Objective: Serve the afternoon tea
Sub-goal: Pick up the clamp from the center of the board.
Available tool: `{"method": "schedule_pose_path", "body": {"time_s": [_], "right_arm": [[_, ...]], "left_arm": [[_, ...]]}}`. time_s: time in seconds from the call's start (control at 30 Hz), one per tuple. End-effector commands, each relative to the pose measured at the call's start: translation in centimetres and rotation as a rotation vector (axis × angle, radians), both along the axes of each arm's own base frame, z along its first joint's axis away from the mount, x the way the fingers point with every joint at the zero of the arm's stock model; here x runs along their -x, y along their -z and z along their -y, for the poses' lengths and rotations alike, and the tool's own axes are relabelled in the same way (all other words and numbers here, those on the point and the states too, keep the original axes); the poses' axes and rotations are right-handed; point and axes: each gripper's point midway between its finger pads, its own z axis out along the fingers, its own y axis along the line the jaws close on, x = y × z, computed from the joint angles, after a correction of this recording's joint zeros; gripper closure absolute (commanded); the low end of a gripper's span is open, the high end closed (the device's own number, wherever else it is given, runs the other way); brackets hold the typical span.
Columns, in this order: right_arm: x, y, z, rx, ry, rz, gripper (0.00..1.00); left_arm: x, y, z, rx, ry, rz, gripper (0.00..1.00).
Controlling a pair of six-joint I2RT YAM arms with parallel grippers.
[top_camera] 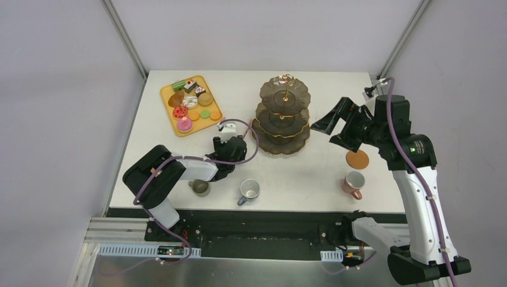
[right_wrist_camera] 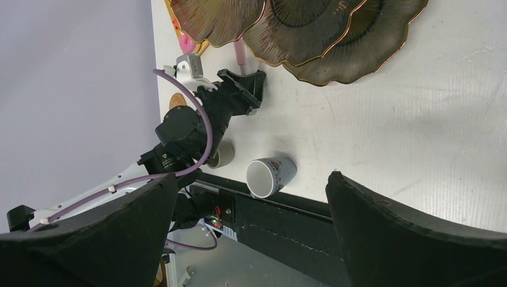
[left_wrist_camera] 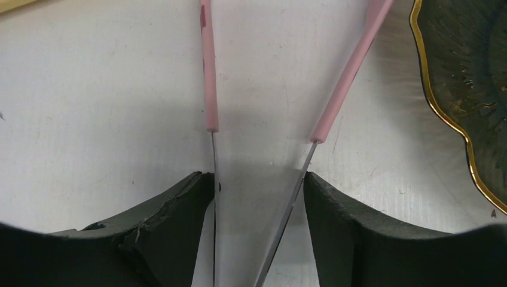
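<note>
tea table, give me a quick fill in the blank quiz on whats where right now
1. The left end effector grips tongs with ___ tips.
2. The stand has ___ tiers, all bare.
3. The sweets all lie on the yellow ___.
4. The right end effector is ___ and holds nothing.
Missing words: pink; three; tray; open.

No legible words, brands, numbers or signs anywhere. Only a small reddish and dark printed patch on the side of the grey-blue mug, too blurred to read.
</note>
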Motion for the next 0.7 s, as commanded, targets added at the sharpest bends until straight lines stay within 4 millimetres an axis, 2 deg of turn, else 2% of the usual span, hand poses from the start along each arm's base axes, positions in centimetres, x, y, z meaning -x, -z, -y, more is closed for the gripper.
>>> {"method": "schedule_pose_path", "body": {"time_s": [0.0,0.13,0.23,0.53,0.67], "right_arm": [[-0.2,-0.2,0.0,0.004,-0.010,0.007,0.01],[-0.7,-0.2,-0.1,0.010,-0.015,0.006,0.01],[-1.1,-0.4,-0.2,0.017,-0.018,0.006,0.01],[-1.8,-1.3,0.0,0.016,0.001,0.034,0.01],[-1.9,-1.6,0.0,-0.001,0.017,0.059,0.01]], "left_arm": [[2.4,4.0,-1.6,-0.107,0.049,-0.098,0.41],[2.7,4.7,-2.1,-0.123,0.046,-0.099,0.51],[2.7,4.1,-1.9,-0.123,0.053,-0.106,0.56],[2.9,-2.5,-0.3,-0.043,0.072,-0.156,0.57],[4.0,-4.1,-0.1,-0.057,0.091,-0.250,0.57]]}}
